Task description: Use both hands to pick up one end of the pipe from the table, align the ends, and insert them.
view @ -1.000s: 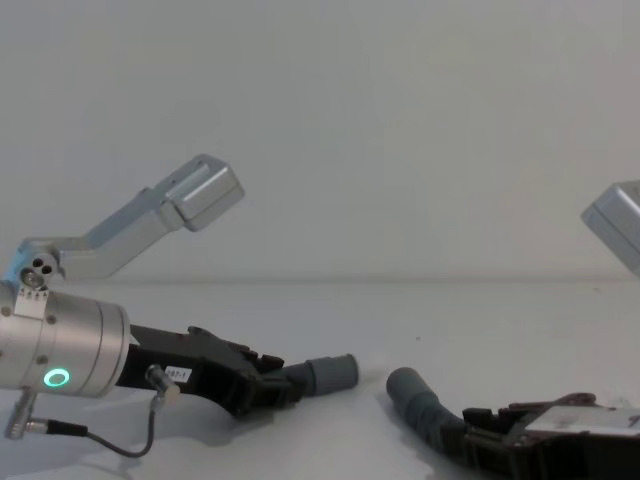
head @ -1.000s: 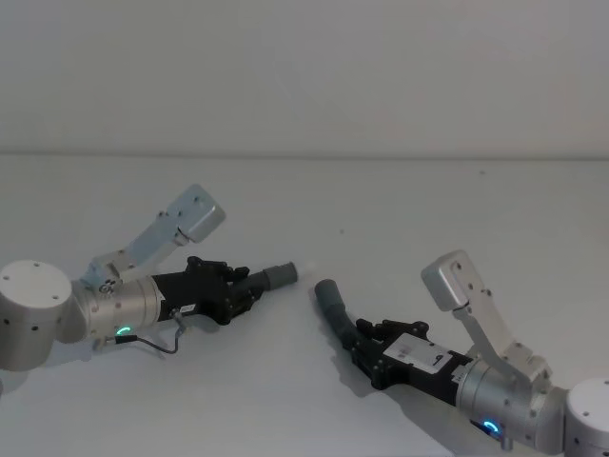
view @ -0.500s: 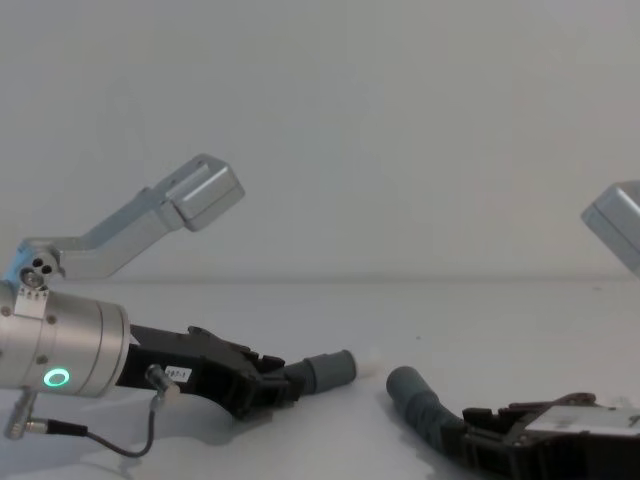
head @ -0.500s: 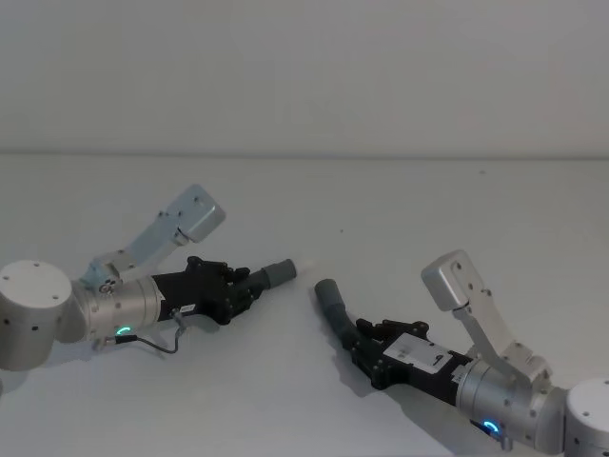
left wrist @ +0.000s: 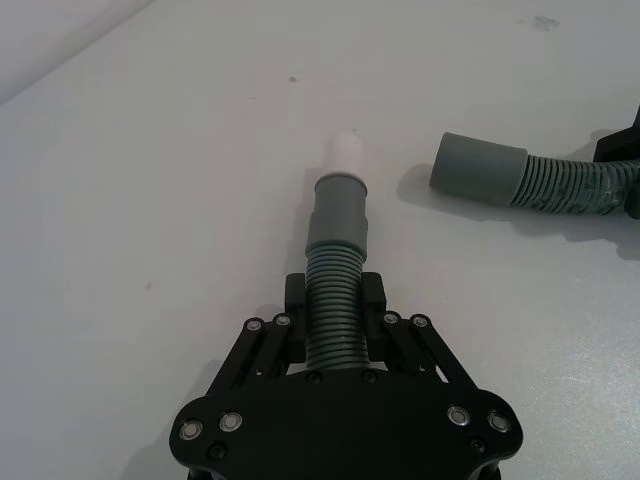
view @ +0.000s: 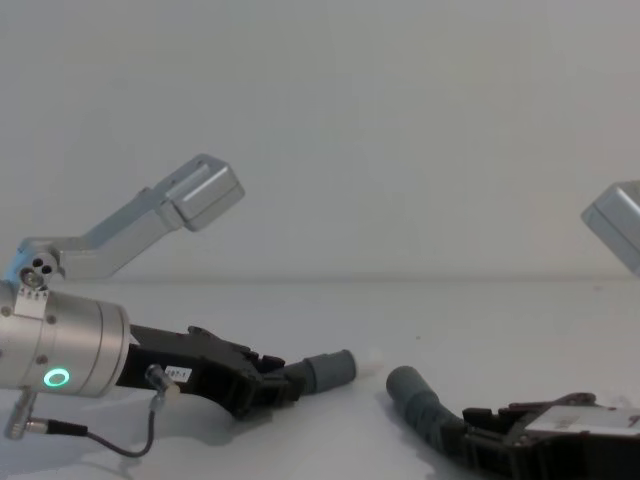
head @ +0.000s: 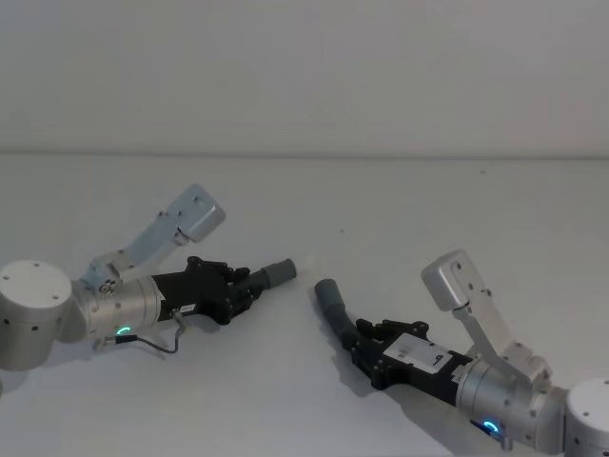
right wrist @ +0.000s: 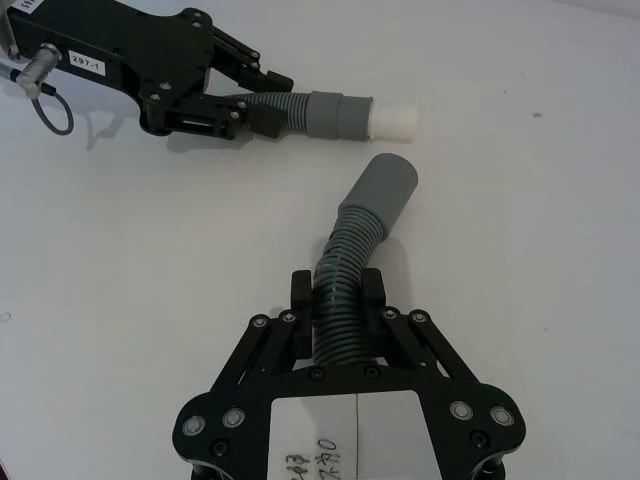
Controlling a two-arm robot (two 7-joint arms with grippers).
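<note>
**A:** Where are your end effectors?

**B:** My left end effector (head: 249, 283) lies low over the white worktop (head: 400, 209) on the left. Its fingers are clamped on the ribbed body of the white-tipped hose piece (head: 271, 276). My right end effector (head: 360, 335) is low at the near right. It is clamped the same way on the ribs of the plain-cuffed hose piece (head: 335, 307).

**A:** How do the two ends sit?

**B:** The grey cuff (left wrist: 338, 210) of the left piece sticks straight out past my fingertips. Its white tip (left wrist: 345, 155) points right and slightly away. The right piece curves up from my grip, and its plain cuff (right wrist: 383, 188) opens toward the far left. The white tip and the plain cuff are near each other but apart, with bare worktop between them. They are not in line: the tip lies beyond and to the left of the open cuff.

**A:** Are the pieces off the surface?

**B:** From the chest view the left cuff (view: 330, 369) and the right hose (view: 420, 402) both sit very low. I cannot tell whether either one clears the worktop.
</note>
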